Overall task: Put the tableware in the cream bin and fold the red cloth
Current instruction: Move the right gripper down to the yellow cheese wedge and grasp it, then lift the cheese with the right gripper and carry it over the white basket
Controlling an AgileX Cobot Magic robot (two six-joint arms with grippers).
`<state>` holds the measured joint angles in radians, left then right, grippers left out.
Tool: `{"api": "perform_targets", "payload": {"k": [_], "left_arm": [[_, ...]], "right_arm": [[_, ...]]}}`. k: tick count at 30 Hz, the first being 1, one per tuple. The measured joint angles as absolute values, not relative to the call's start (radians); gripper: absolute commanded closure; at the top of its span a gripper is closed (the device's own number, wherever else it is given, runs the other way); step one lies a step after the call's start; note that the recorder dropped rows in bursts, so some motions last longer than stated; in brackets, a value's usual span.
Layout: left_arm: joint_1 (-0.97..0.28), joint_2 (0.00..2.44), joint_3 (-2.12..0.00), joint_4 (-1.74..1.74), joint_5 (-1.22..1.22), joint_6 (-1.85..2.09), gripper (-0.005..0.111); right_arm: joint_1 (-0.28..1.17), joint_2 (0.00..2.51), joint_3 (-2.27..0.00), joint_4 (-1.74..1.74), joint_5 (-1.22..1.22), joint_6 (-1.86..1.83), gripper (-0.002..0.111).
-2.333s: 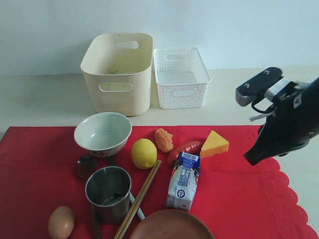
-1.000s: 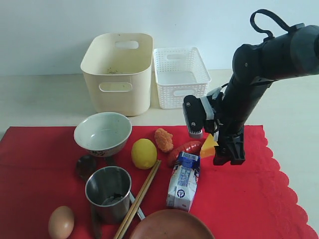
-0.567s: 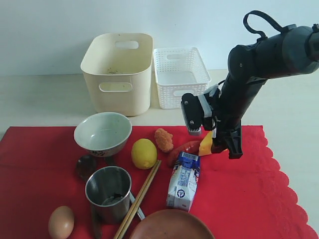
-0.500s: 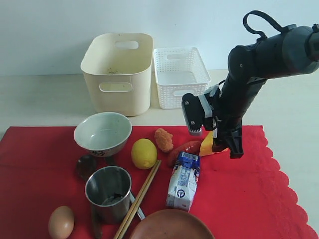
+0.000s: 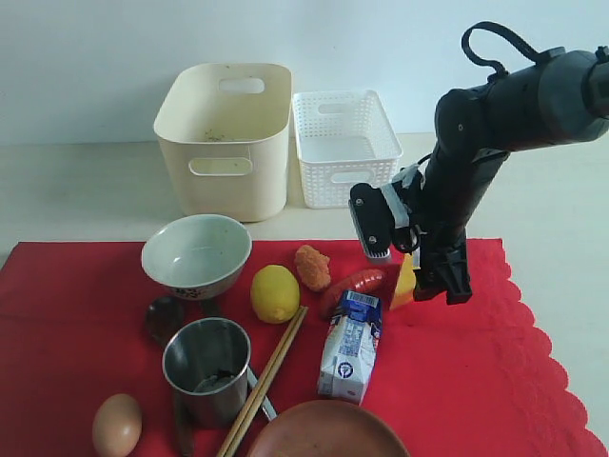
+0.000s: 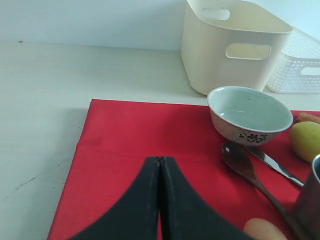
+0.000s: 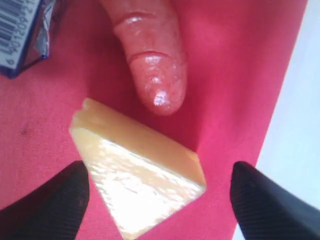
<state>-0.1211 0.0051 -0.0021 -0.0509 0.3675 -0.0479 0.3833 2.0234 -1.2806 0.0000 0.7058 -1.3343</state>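
The red cloth (image 5: 457,381) covers the near table. On it lie the white bowl (image 5: 197,255), steel cup (image 5: 207,367), brown plate (image 5: 328,433), dark spoon (image 6: 242,160), knife (image 6: 272,165) and chopsticks (image 5: 266,379). Behind the cloth stands the cream bin (image 5: 226,138). My right gripper (image 7: 159,175) is open, low over the cloth, its fingers either side of a yellow cheese wedge (image 7: 140,185) with gaps on both sides. In the exterior view this gripper (image 5: 419,276) half hides the wedge. My left gripper (image 6: 160,159) is shut and empty above the cloth's left part.
A white lattice basket (image 5: 344,148) stands to the right of the cream bin. Food lies among the tableware: lemon (image 5: 274,292), egg (image 5: 117,426), milk carton (image 5: 350,347), sausage (image 7: 150,55) beside the cheese, and a fried piece (image 5: 312,268).
My right arm swung in from the right edge and came down over the cheese wedge, which has shifted slightly. Everything else stayed put.
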Motion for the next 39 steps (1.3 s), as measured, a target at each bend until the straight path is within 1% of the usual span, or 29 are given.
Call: {"api": "perform_targets", "payload": {"k": [10, 14, 16, 17, 18, 19, 20, 21, 22, 28, 39], "left_arm": [[-0.121, 0.005, -0.002, -0.051, 0.367, -0.048, 0.107], [-0.121, 0.005, -0.002, -0.051, 0.367, -0.048, 0.107], [-0.121, 0.005, -0.002, -0.051, 0.367, -0.048, 0.107], [-0.121, 0.005, -0.002, -0.051, 0.367, -0.048, 0.107], [-0.121, 0.005, -0.002, -0.051, 0.367, -0.048, 0.107], [-0.121, 0.005, -0.002, -0.051, 0.367, -0.048, 0.107], [-0.121, 0.005, -0.002, -0.051, 0.367, -0.048, 0.107], [-0.121, 0.005, -0.002, -0.051, 0.367, -0.048, 0.107], [-0.121, 0.005, -0.002, -0.051, 0.367, -0.048, 0.107], [-0.121, 0.005, -0.002, -0.051, 0.367, -0.048, 0.107], [-0.121, 0.005, -0.002, -0.051, 0.367, -0.048, 0.107]], "right_arm": [[0.383, 2.029, -1.281, 0.000, 0.705, -1.395, 0.033], [0.383, 2.059, -1.279, 0.000, 0.705, -1.415, 0.038], [0.383, 2.068, -1.279, 0.000, 0.706, -1.417, 0.046], [0.383, 2.070, -1.279, 0.000, 0.706, -1.417, 0.058], [0.383, 2.072, -1.279, 0.000, 0.708, -1.417, 0.064], [0.383, 2.073, -1.279, 0.000, 0.710, -1.417, 0.080], [0.383, 2.075, -1.279, 0.000, 0.708, -1.413, 0.092], [0.383, 2.075, -1.279, 0.000, 0.708, -1.399, 0.101], [0.383, 2.075, -1.279, 0.000, 0.707, -1.387, 0.107], [0.383, 2.026, -1.277, 0.000, 0.686, -1.177, 0.108], [0.383, 1.804, -1.277, 0.000, 0.703, -0.751, 0.108]]}}
